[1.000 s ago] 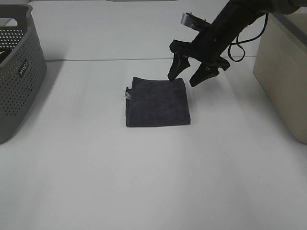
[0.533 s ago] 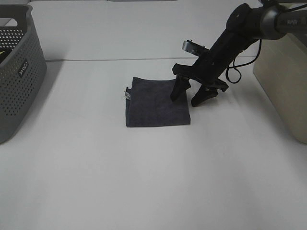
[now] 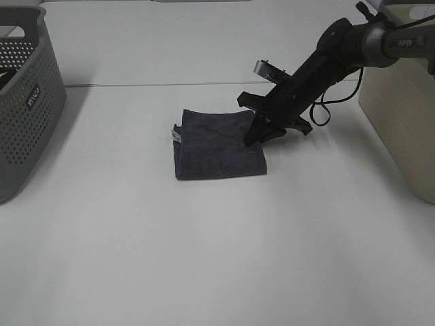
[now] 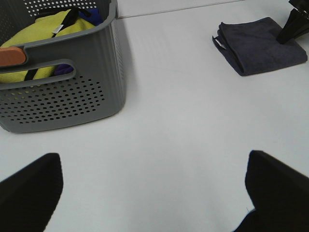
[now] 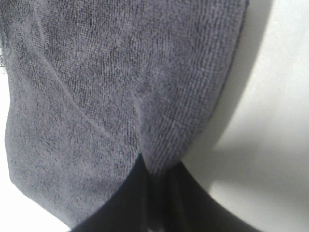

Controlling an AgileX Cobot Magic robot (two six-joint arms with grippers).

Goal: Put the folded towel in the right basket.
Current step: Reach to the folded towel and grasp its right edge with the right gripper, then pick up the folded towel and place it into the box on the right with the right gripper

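The folded dark grey towel (image 3: 214,142) lies flat on the white table (image 3: 204,244), near the middle. My right gripper (image 3: 260,134) is down at the towel's right edge, shut on a pinch of the cloth. The right wrist view shows the towel (image 5: 120,96) bunched into a ridge between the closed fingers (image 5: 140,203). The beige right basket (image 3: 401,102) stands at the table's right edge, apart from the towel. My left gripper (image 4: 154,193) is open and empty, far from the towel (image 4: 263,43), and is out of the exterior view.
A grey perforated basket (image 3: 20,95) stands at the left edge. In the left wrist view it (image 4: 63,82) holds yellow and dark cloths. A cable hangs from the right arm (image 3: 326,61).
My right gripper came down from above the towel's far right corner and closed on its right edge. The towel shifted slightly to the left.
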